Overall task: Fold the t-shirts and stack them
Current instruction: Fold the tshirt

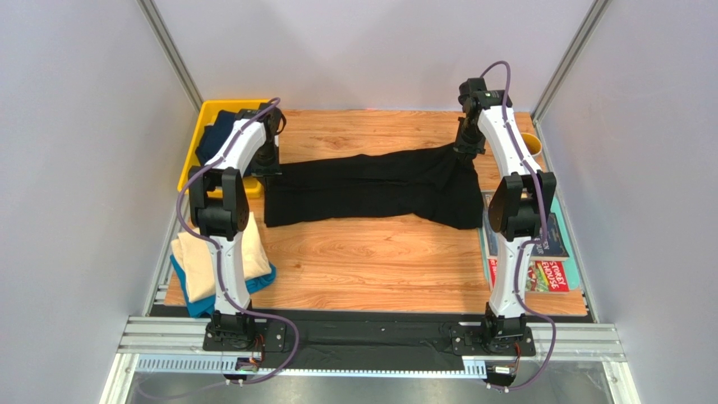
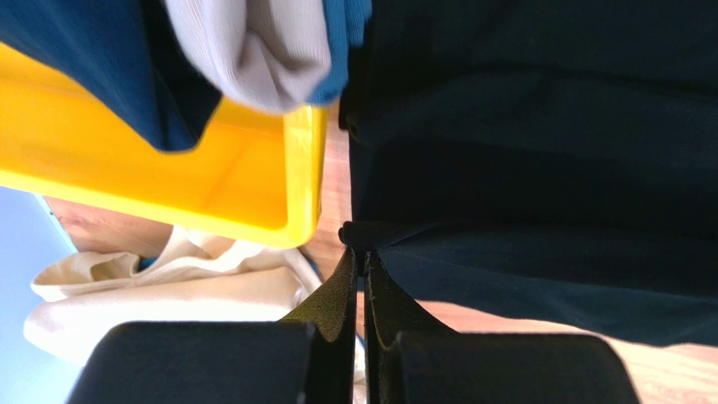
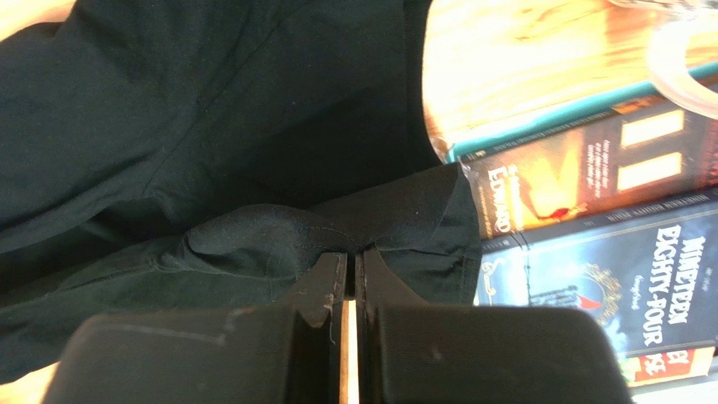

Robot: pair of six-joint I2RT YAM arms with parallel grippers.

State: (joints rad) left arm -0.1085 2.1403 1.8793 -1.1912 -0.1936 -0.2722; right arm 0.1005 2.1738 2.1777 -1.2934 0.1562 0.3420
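Observation:
The large black t-shirt [image 1: 371, 189] lies stretched left to right across the far half of the wooden table. My left gripper [image 1: 268, 171] [image 2: 362, 250] is shut on the black t-shirt's [image 2: 548, 168] left edge, beside the yellow bin. My right gripper [image 1: 466, 150] [image 3: 354, 252] is shut on a bunched fold at the right end of the black t-shirt [image 3: 211, 126]. A folded cream t-shirt [image 1: 195, 252] [image 2: 168, 278] rests on a teal-blue t-shirt [image 1: 195, 305] at the near left. A dark navy t-shirt [image 1: 217, 135] [image 2: 101, 67] sits in the bin.
The yellow plastic bin [image 1: 192, 151] [image 2: 278, 194] stands at the far left, with pale grey cloth [image 2: 253, 50] in it too. Colourful books [image 1: 548, 252] [image 3: 607, 194] lie along the right edge. A yellow round object [image 1: 533, 145] sits at the far right corner.

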